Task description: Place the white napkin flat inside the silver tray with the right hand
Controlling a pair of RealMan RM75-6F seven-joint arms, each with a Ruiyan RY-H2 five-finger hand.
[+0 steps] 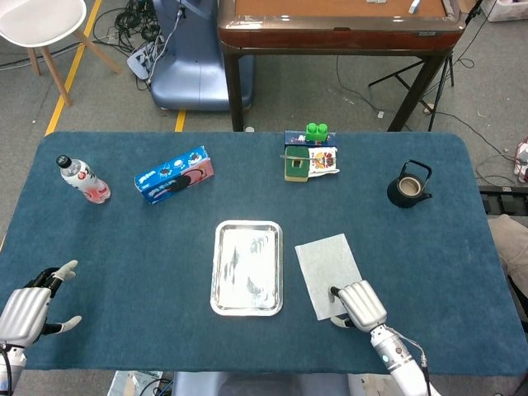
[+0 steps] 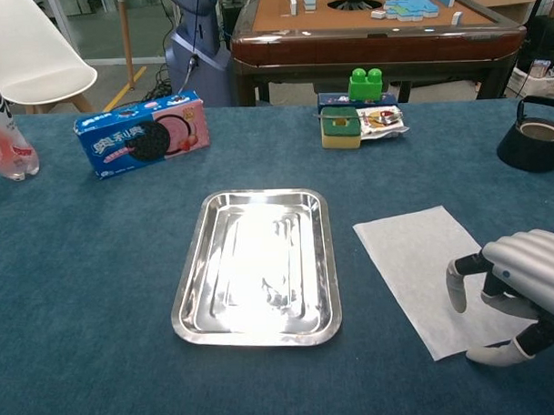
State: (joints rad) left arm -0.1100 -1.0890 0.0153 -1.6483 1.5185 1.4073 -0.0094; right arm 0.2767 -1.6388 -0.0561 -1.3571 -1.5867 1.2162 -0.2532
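Note:
A white napkin (image 1: 327, 261) (image 2: 423, 263) lies flat on the blue tablecloth just right of the silver tray (image 1: 247, 304) (image 2: 194, 303), which has nothing in it. My right hand (image 1: 360, 304) (image 2: 515, 290) hovers over the napkin's near right corner, fingers curled downward with tips close to the paper and the thumb at the napkin's near edge; I cannot tell whether it touches the paper. My left hand (image 1: 29, 302) is held above the table's near left edge, fingers spread and holding nothing; the chest view does not show it.
At the back stand a water bottle (image 1: 82, 178), a blue biscuit box (image 1: 174, 174), a green block on small packets (image 1: 312, 151) and a black teapot (image 1: 409, 185). A wooden table (image 1: 338, 25) and a white chair (image 1: 41, 21) stand beyond the table.

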